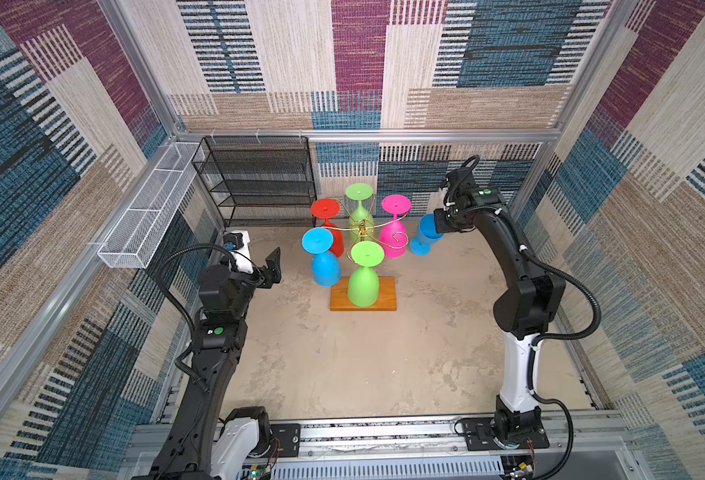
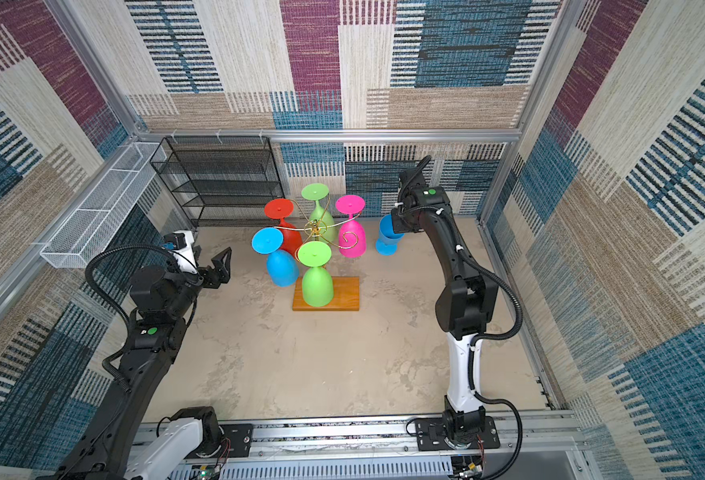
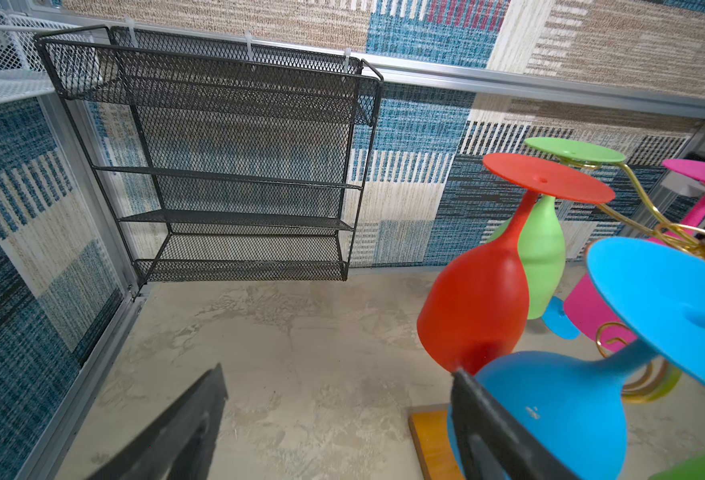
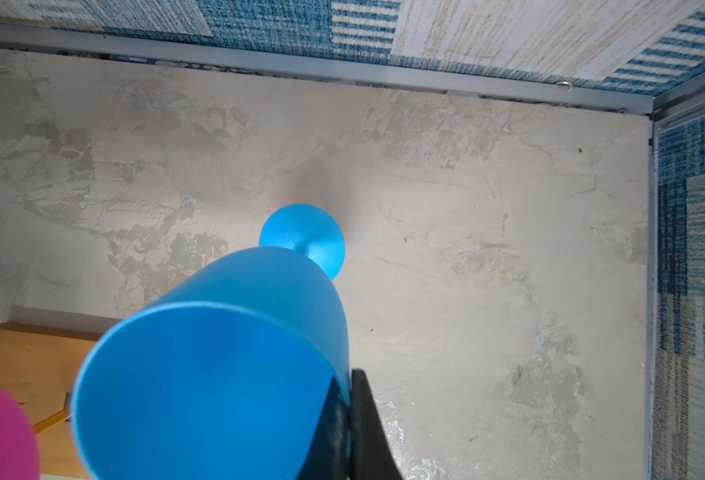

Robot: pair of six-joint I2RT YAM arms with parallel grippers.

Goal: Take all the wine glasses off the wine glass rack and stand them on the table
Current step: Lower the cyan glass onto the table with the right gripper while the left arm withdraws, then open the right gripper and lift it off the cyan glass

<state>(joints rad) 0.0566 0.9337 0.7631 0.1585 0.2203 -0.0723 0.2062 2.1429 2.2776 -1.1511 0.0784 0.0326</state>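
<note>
mottled beige tabletop [image 1: 342, 365], patchwork carpet walls [image 1: 292, 62]; left gripper [image 1: 274, 268] wide; right gripper [image 4: 348, 407] tight on blue wine glass [image 4: 218, 374] rim

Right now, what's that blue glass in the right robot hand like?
The blue wine glass looks like matte plastic: wide open bowl, short stem, round foot. It is mouth up, slightly tilted, empty, right of the gold rack and clear of it. The right gripper pinches its rim. Whether the foot touches the table is unclear.

Two overhead views, two wrist views.
The wine glass rack [image 1: 387, 296] is seen steeply from above in both top views and closer from the wrists.
</note>
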